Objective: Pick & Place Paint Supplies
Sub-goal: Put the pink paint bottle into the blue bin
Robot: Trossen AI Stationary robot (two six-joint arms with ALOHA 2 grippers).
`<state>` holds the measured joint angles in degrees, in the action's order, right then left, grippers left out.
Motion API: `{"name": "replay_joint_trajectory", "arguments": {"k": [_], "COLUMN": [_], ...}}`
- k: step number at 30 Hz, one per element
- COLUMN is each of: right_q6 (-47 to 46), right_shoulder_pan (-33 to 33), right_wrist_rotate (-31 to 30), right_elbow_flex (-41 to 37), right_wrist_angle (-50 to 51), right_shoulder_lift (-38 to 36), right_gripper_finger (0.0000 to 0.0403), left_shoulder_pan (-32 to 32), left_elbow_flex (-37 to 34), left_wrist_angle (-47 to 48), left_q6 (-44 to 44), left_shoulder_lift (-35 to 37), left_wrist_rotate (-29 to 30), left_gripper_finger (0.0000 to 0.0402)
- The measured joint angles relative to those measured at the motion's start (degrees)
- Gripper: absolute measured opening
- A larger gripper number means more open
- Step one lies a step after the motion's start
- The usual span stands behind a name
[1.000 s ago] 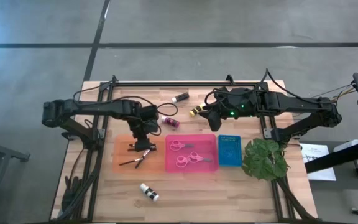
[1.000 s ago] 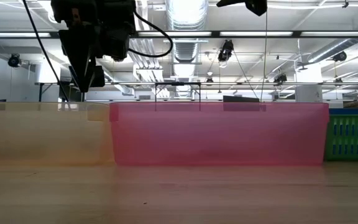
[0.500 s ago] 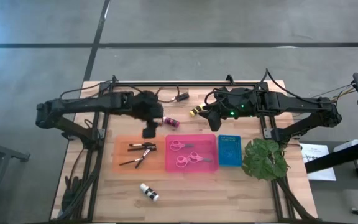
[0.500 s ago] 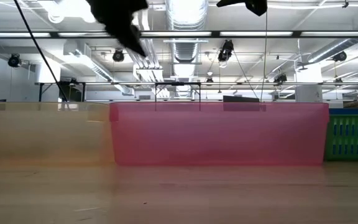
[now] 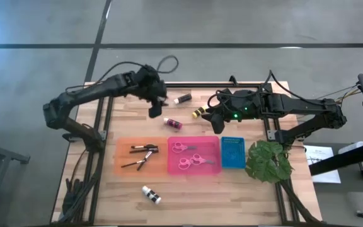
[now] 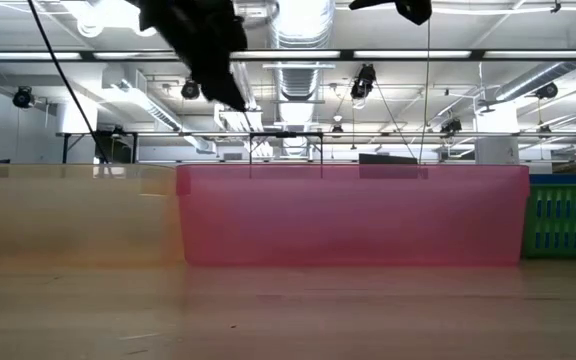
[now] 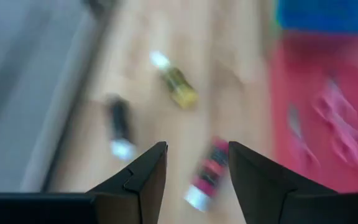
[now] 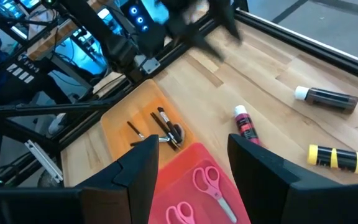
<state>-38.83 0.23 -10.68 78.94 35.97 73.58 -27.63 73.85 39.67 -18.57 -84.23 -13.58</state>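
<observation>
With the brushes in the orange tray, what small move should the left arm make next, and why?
Probably lower the left gripper onto the pink paint bottle. Its fingers stand open and empty, the bottle lies loose on the table just ahead of them in the wrist view, and the black bottle and yellow bottle lie farther off.

2 black jointed arms [image 5: 93, 94] trailing looped cables; green light [image 5: 235, 115] on the right one.
</observation>
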Motion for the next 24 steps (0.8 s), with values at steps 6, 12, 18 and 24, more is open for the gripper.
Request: {"name": "replay_joint_trajectory", "arguments": {"k": [6, 12, 18, 24], "right_q6": [0.2, 0.1, -0.6, -1.3], "right_shoulder_pan": [0.0, 0.0, 0.0, 0.0], "right_wrist_rotate": [0.0, 0.3, 0.3, 0.5], "right_elbow_flex": [0.0, 0.0, 0.0, 0.0], "right_wrist_angle": [0.2, 0.1, 0.1, 0.2], "right_shoulder_lift": [0.0, 0.0, 0.0, 0.0], "right_gripper_finger": [0.0187, 0.0187, 0.0187, 0.0187], "left_shoulder_pan": [-0.3, 0.1, 0.2, -0.2], "left_elbow_flex": [-2.5, -5.6, -7.9, -8.0], "left_wrist_angle": [5.1, 3.3, 1.7, 1.6], "left_q6": [-6.5, -8.7, -13.9, -15.3], "left_shoulder_lift": [-3.0, -5.9, -8.3, -10.1], "left_wrist_rotate": [-6.4, -6.0, -5.2, -1.0], "left_gripper_finger": [0.0178, 0.0178, 0.0178, 0.0178]}}
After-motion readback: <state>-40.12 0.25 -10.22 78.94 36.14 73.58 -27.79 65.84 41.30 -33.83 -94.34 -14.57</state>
